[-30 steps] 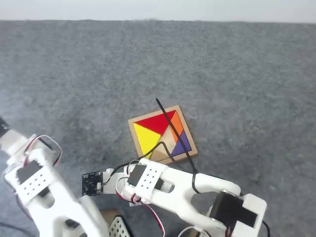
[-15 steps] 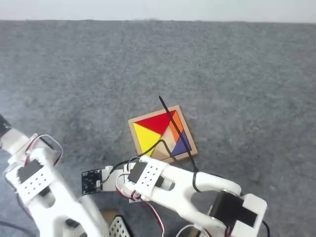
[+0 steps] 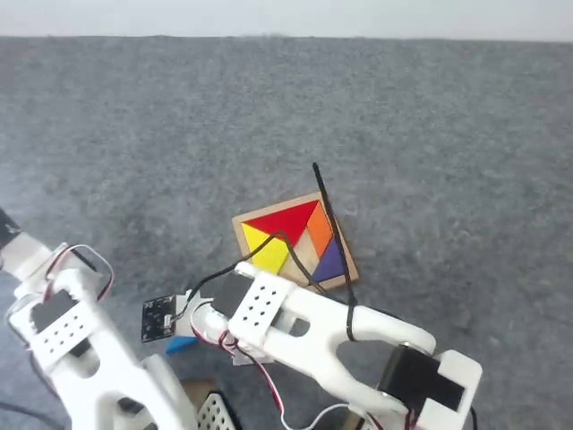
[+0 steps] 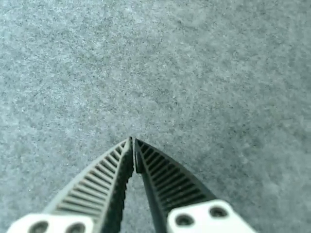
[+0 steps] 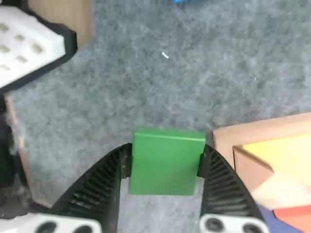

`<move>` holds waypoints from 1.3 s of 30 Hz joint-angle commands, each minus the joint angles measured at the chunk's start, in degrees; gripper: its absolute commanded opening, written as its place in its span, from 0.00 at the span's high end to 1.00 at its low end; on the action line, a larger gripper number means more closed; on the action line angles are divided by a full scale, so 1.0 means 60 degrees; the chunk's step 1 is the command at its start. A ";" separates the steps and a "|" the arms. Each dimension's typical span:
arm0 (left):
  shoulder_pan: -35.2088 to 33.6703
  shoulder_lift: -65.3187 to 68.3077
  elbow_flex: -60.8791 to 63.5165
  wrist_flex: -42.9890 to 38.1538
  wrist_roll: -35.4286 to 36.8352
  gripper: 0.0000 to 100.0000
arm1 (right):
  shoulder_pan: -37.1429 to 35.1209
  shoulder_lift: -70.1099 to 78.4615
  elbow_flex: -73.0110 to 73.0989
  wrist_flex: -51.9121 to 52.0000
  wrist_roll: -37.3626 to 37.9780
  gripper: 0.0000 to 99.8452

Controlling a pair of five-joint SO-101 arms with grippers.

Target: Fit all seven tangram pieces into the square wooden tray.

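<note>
The square wooden tray [image 3: 339, 238] lies mid-table with red [image 3: 285, 220], yellow [image 3: 266, 254], orange [image 3: 319, 228] and purple [image 3: 329, 262] pieces in it. My right arm [image 3: 295, 327] lies across the tray's near corner. In the right wrist view my right gripper [image 5: 166, 148] is shut on a green piece [image 5: 165, 162], held just above the carpet beside the tray's corner [image 5: 228, 138]. A blue piece [image 3: 182, 343] lies on the carpet under the right arm. My left gripper [image 4: 132, 141] is shut on nothing, over bare carpet.
The left arm [image 3: 63, 331] stands at the table's near left corner. A black cable [image 3: 329, 219] runs from the right arm across the tray. Grey carpet [image 3: 403, 125] stretches open beyond and to the right of the tray.
The right arm has shifted up and toward the tray, now covering its near corner. The blue piece has come into sight beneath it. The left arm has kept still.
</note>
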 commanded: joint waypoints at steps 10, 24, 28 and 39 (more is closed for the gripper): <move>0.0088 0.0015 -0.0637 -0.0205 0.0044 0.99 | 0.3260 -0.2821 -0.0615 0.0813 -0.0894 0.89; 0.0088 0.0015 -0.0623 -0.0205 0.0044 0.99 | 0.5077 -0.2249 0.1553 -0.3568 -0.3033 0.88; 0.0088 0.0015 -0.0623 -0.0205 0.0044 0.99 | 0.5077 -0.1516 0.1465 -0.4051 -0.2520 0.88; 0.0088 0.0015 -0.0623 -0.0205 0.0044 0.99 | 0.4725 0.0051 0.0527 -0.3304 -0.1333 0.88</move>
